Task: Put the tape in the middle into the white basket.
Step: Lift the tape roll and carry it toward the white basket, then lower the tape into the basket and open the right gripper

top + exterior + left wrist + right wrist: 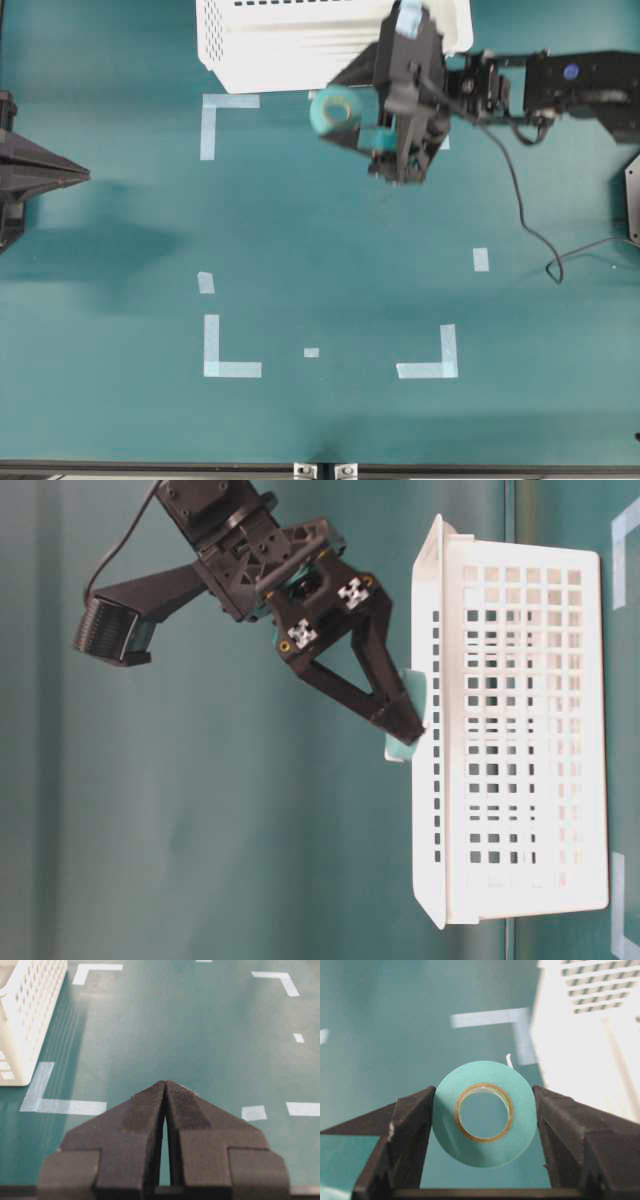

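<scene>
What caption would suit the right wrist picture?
Black right gripper clasping a round light teal tape roll beside the white slotted plastic basket.

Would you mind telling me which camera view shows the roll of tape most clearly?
The right wrist view: the tape fills the middle, its ring and tan core facing the camera, clamped in the right hand. Overhead it is small beside the basket. At table level only an edge shows. The left wrist view misses it.

Teal tabletop (330, 250) with pale tape corner marks (228, 350)
</scene>
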You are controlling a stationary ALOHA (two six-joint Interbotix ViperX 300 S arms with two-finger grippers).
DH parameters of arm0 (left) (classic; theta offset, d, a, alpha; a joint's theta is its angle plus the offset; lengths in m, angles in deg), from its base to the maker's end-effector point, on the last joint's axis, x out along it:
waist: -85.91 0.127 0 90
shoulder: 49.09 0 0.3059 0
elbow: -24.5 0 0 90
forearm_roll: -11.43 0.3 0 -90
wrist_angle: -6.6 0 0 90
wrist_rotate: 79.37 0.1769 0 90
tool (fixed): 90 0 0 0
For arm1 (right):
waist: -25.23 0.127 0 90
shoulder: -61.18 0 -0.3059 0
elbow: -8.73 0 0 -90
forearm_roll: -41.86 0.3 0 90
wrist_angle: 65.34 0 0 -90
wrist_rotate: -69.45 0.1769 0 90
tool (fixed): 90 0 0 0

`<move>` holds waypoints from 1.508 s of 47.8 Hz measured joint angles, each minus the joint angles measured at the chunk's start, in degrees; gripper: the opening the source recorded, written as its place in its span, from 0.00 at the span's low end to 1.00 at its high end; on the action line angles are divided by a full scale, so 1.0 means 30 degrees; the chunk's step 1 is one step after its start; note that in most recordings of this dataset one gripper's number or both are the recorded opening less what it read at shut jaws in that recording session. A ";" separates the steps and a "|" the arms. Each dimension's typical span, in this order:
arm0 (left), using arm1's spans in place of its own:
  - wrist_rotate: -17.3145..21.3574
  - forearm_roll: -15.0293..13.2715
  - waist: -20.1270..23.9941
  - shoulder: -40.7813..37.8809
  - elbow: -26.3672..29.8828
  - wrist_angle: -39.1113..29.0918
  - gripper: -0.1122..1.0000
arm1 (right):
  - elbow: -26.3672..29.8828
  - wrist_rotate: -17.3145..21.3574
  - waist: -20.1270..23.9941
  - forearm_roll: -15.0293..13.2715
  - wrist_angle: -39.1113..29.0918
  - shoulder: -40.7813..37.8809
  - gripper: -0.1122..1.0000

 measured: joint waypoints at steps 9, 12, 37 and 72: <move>0.0000 0.0000 0.0000 0.0000 0.0000 0.0000 0.00 | 0.0029 0.0000 -0.1523 0.0000 -0.0117 0.0029 0.71; 0.0000 0.0000 0.0000 0.0000 -0.0029 0.0000 0.00 | 0.0029 0.0000 -0.1992 0.0000 -0.0146 0.0029 0.71; -0.0029 0.0000 0.0498 0.0000 -0.0029 -0.0029 0.00 | 0.0029 0.0059 -0.4980 -0.0029 -0.0146 0.0029 0.71; -0.0059 0.0000 0.0498 0.0000 0.0000 0.0000 0.00 | -0.0264 0.0176 -0.5684 -0.0059 -0.0088 0.0029 0.71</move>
